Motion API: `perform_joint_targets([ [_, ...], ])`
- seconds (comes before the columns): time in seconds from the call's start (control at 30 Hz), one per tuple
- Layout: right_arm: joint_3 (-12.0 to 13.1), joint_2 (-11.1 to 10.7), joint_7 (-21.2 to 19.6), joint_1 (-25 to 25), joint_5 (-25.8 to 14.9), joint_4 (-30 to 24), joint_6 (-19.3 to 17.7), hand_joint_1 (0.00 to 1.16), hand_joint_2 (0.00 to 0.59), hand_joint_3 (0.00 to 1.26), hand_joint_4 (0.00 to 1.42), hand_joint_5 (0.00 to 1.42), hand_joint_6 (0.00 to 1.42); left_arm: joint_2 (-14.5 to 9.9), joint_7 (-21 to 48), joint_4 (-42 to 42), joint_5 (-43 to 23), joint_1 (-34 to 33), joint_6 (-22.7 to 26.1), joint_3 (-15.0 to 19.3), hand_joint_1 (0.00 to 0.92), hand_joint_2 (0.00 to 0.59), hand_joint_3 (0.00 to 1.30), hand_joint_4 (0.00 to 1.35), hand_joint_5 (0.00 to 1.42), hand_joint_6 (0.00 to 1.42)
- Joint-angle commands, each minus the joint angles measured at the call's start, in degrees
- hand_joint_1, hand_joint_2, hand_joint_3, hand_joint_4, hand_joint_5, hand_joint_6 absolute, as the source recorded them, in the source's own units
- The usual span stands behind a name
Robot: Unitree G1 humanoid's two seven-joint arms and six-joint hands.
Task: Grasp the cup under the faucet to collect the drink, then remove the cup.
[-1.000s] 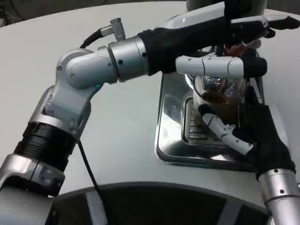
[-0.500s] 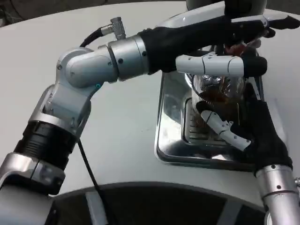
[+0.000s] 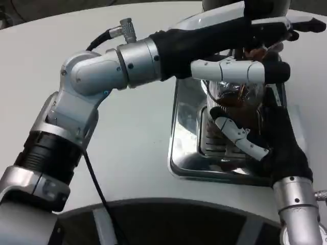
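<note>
Nearest, at the bottom, a dark round edge [image 3: 168, 224] in front of the white desk [image 3: 133, 148]. Low on the right, right hand [image 3: 265, 135] wrapped around the clear cup [image 3: 237, 102], grasping it, now hardly moved compared with a second ago. Cup with brown drink inside, standing over the shiny metal tray [image 3: 186, 148], on its grille. Plenty of bare desk to the left of the tray; tray's near rim close to the dark edge. Farther back, left hand [image 3: 240, 48] reaching across above the cup, fingers stretched out by the faucet [image 3: 258, 51]; can't tell if pressing or holding anything.
</note>
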State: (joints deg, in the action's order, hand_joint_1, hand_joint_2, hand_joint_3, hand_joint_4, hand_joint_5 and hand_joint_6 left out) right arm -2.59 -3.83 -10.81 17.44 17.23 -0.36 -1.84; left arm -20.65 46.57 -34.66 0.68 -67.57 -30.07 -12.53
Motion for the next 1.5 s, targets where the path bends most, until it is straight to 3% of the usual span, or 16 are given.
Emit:
perform_joint_targets([
  [0.03, -0.4, 1.0, -1.3, 0.0, 0.3, 1.4, -1.2, 0.65, 0.24, 0.02, 0.08, 0.12, 0.0, -0.5, 1.7, -0.3, 1.9, 0.4, -0.6, -1.1, 0.0, 0.087, 0.1, 0.0, 0.08, 0.14],
  [0.53, -0.8, 2.9, -5.7, -0.3, 0.9, 4.2, -4.6, 0.7, 0.24, 0.17, 0.25, 0.29, 0.09, -0.9, 1.6, 0.4, 2.1, 0.9, -0.7, -1.3, 0.0, 0.087, 0.1, 0.01, 0.08, 0.15],
  [0.97, -0.8, 4.6, -9.7, -0.7, 1.1, 6.8, -8.9, 0.72, 0.244, 0.36, 0.43, 0.47, 0.26, -1.4, 1.5, 1.5, 1.8, 2.1, -0.9, -1.2, 0.0, 0.077, 0.09, 0.01, 0.08, 0.16],
  [1.17, -0.8, 4.7, -10.4, -0.9, 1.1, 7.1, -10.2, 0.72, 0.244, 0.44, 0.52, 0.56, 0.34, -1.3, 0.2, 2.7, 0.5, 2.8, -2.6, 0.5, 0.0, 0.067, 0.03, 0.0, 0.1, 0.16],
  [1.5, -0.5, 4.8, -11.2, -1.5, 1.2, 6.7, -11.4, 0.73, 0.249, 0.5, 0.59, 0.63, 0.4, -1.4, -1.5, 4.8, -0.8, 3.4, -3.5, 3.7, 0.0, 0.075, 0.03, 0.03, 0.12, 0.18],
])
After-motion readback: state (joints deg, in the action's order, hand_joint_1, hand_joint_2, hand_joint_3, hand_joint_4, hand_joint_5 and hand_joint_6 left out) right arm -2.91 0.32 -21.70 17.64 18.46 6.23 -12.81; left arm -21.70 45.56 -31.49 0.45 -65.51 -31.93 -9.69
